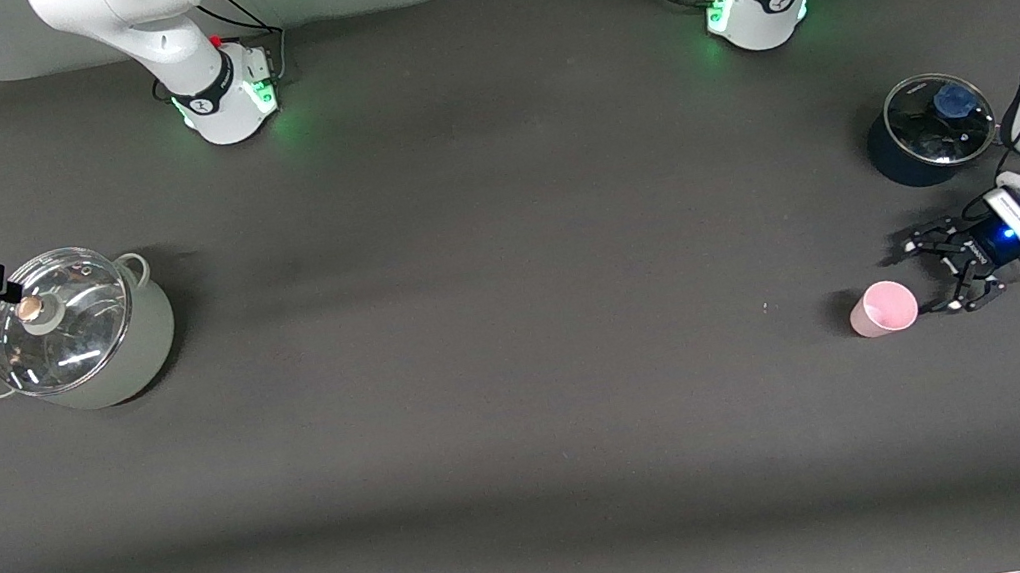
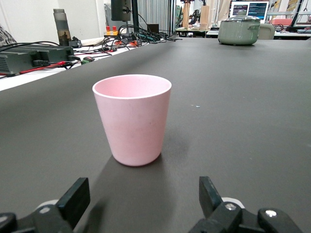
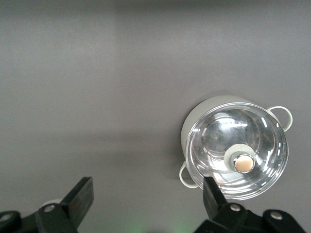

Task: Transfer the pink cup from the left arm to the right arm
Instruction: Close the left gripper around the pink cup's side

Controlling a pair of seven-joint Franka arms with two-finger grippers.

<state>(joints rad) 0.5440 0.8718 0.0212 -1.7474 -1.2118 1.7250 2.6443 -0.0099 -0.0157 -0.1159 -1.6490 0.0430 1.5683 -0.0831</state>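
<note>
Matt pale-pink plastic cup point(image 2: 132, 118), smooth dark matt tabletop point(image 1: 496, 329), glossy glass lid point(image 3: 236, 153) on pale glossy pot point(image 1: 128, 333)

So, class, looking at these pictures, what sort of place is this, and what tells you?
Probably a robotics lab: two arm bases are bolted to a dark table, and benches with cables and electronics and monitors surround it.
</note>
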